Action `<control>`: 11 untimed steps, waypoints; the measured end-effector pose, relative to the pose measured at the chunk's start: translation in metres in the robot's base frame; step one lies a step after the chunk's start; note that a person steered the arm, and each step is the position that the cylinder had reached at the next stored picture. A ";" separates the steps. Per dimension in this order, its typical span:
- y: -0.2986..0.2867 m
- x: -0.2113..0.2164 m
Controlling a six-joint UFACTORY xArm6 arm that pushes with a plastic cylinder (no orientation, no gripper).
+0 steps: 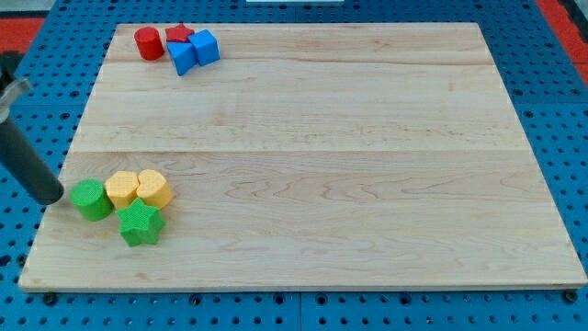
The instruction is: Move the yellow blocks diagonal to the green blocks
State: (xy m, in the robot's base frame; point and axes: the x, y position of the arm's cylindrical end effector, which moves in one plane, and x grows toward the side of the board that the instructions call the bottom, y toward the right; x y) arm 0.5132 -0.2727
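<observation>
Two yellow blocks sit side by side at the view's lower left: a yellow hexagon-like block [122, 189] and a yellow heart [153, 188]. A green cylinder [91, 199] touches the left yellow block on its left. A green star-shaped block [141, 223] sits just below the yellow pair. My tip [50, 196] is at the board's left edge, just left of the green cylinder, with a small gap between them.
A red cylinder [148, 43], a red star [179, 35] and two blue blocks [183, 56] [205, 46] cluster at the view's top left. The wooden board [322, 156] lies on a blue pegboard table [551, 110].
</observation>
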 end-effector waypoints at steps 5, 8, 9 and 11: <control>0.117 -0.009; 0.109 0.003; 0.111 0.016; 0.148 0.020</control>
State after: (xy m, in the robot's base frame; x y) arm 0.5333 -0.1251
